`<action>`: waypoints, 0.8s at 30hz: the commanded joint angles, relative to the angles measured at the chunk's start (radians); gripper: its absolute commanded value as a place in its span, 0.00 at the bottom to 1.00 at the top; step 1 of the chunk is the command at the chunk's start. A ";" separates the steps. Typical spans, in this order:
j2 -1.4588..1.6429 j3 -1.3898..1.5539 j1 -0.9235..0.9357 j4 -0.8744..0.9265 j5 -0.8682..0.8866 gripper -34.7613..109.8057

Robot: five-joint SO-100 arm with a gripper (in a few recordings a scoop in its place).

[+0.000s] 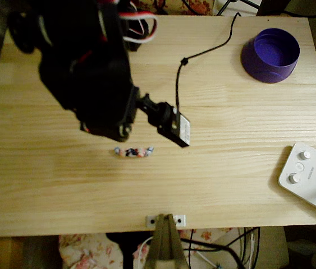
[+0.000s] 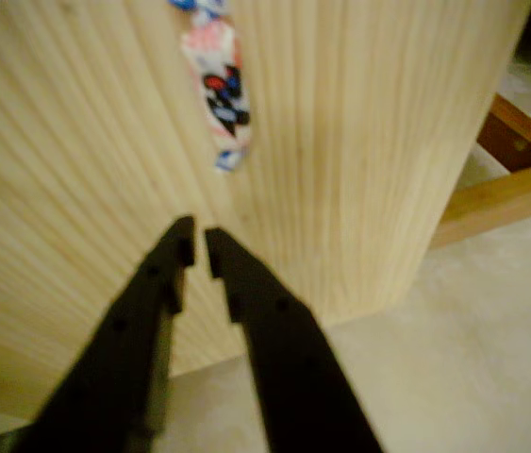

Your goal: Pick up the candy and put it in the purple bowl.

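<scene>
1. Warm, yellowish indoor light falls evenly across the pale wooden worktop [image 1: 230,185] in the overhead view.
2. The black arm [image 1: 90,73] is underexposed, its details lost in darkness.
3. The overhead picture is soft and slightly grainy.
4. In the wrist view the near jaws are blurred and dark; the candy [image 2: 220,90] is also soft.

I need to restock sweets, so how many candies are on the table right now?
1. The candy lies on the wooden table near the front middle in the overhead view, just below the arm; in the wrist view it lies ahead of the gripper. The arm could hide others.
</scene>
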 commanded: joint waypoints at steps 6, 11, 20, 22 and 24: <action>-0.057 -0.167 -0.058 0.120 0.029 0.31; -0.083 -0.187 -0.063 0.170 0.032 0.35; -0.183 -0.252 -0.057 0.186 0.067 0.39; -0.225 -0.278 -0.049 0.186 0.075 0.39; -0.259 -0.301 -0.040 0.186 0.086 0.39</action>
